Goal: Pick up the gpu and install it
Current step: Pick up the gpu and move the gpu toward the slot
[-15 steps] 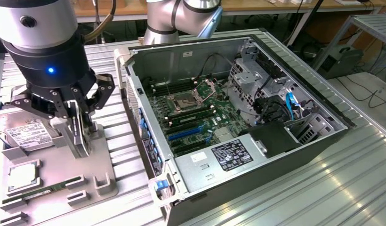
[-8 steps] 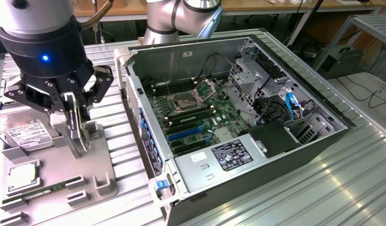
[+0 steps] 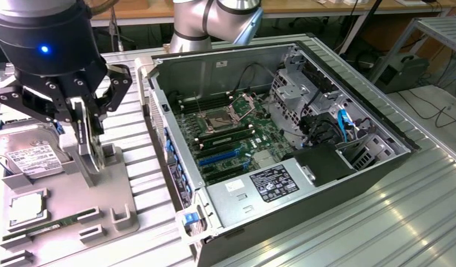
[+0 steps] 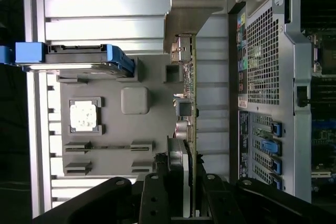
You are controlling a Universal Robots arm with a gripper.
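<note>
Presently the jaws are clenched on the upper edge of the gpu (image 3: 90, 153) (image 4: 193, 77), which stands upright on edge at a raised slot of the grey holder tray (image 3: 102, 206) (image 4: 152, 77). Whether it is still seated there cannot be told. A hard drive (image 3: 31, 156) (image 4: 79, 59) and a processor chip (image 3: 26, 207) (image 4: 83, 115) occupy the same tray. The open computer case (image 3: 287, 128) (image 4: 268, 51) lies just beside it on the slatted surface (image 3: 376, 222), toward the exterior view's right.

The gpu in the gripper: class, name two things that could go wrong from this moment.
1. The gripper clamps the gpu near its upper edge alone, so the thin upright card could tilt or slip.
2. The hard drive and the computer case stand close on either side, so a sideways swing might strike one.
</note>
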